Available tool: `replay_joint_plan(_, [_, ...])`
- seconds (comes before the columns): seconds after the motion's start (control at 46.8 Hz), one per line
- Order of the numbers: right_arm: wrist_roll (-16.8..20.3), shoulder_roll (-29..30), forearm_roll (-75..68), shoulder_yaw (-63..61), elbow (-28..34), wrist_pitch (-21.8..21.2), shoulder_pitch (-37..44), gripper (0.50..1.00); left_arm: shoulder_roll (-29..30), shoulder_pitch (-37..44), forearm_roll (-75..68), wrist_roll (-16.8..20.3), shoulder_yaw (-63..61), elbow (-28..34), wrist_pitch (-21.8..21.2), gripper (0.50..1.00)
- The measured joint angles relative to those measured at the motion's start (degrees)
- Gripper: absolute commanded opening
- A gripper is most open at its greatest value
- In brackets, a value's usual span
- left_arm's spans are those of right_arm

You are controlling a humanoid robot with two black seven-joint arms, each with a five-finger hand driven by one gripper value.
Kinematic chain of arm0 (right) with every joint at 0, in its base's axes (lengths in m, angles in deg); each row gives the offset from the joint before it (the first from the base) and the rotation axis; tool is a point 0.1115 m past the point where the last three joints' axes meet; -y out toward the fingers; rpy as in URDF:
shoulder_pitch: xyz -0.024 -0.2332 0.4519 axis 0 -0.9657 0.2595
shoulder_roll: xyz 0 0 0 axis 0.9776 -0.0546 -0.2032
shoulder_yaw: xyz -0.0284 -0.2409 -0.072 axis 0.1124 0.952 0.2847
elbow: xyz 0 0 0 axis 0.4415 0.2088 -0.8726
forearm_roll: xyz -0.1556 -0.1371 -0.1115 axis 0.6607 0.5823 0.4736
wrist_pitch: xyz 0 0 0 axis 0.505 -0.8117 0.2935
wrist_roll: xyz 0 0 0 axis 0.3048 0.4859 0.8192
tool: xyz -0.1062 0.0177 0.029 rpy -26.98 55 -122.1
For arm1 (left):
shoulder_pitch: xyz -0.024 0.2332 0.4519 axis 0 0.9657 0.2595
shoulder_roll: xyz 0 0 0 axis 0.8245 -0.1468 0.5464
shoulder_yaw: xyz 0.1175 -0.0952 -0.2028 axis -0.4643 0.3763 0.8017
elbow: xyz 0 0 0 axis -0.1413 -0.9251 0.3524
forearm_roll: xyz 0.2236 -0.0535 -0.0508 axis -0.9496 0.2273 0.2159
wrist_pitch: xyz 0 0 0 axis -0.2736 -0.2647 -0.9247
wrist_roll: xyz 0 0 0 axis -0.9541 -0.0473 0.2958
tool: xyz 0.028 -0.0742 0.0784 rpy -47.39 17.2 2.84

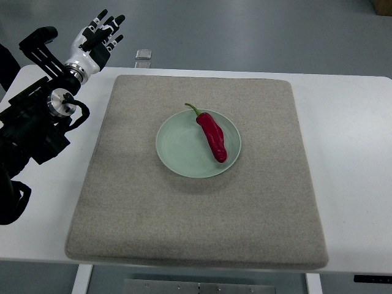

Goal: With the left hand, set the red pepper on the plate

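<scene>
Left arm is cut off by the left edge, so no idea how it runs past the black links. Worktop gets chopped at the left and right edges, front corners not visible. Small grey thing on the floor behind the worktop is too tiny to ID tbh. Brown bit at the top right corner is mostly out of frame, can't tell what it is. Dark strip bottom right is cropped too. Plate is partly covered by the pepper.
</scene>
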Motion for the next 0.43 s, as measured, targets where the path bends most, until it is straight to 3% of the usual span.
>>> replay_joint_plan(0.427, [0.1, 0.0, -0.1, 0.0, 1.2, 0.0, 0.0, 0.932, -1.6, 1.5, -0.1, 0.0, -0.5, 0.0, -0.6, 0.992])
